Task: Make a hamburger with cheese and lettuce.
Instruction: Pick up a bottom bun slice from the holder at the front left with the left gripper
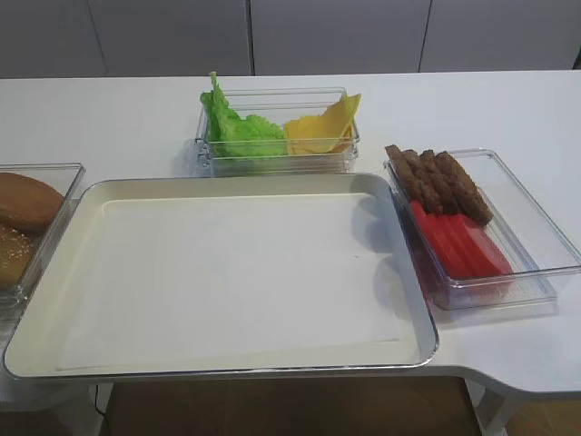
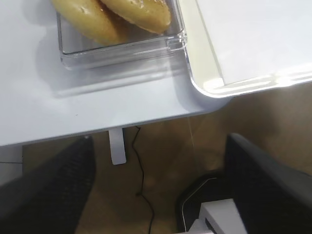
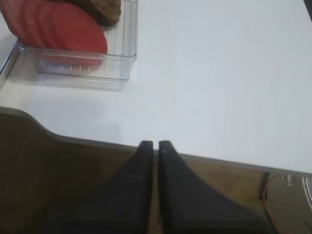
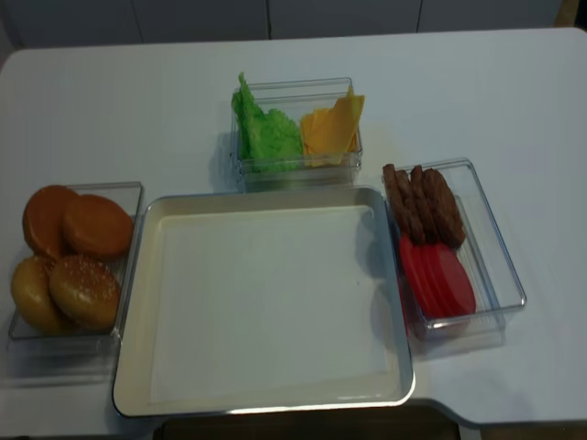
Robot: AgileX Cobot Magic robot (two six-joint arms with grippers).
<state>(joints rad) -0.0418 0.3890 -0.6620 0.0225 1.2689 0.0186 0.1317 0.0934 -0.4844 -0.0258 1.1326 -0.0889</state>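
Nearest us, our right gripper is pressed together, our left gripper spread; cheese slices lean corner-up beside upright lettuce.

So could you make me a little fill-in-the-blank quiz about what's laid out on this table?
1. The big tray in the middle holds ____.
2. The lettuce shares its clear box with the ____.
3. The tomato slices share a box with brown ____.
4. The buns sit on the tray's ____ side in the overhead view.

Missing words: nothing; cheese; patties; left
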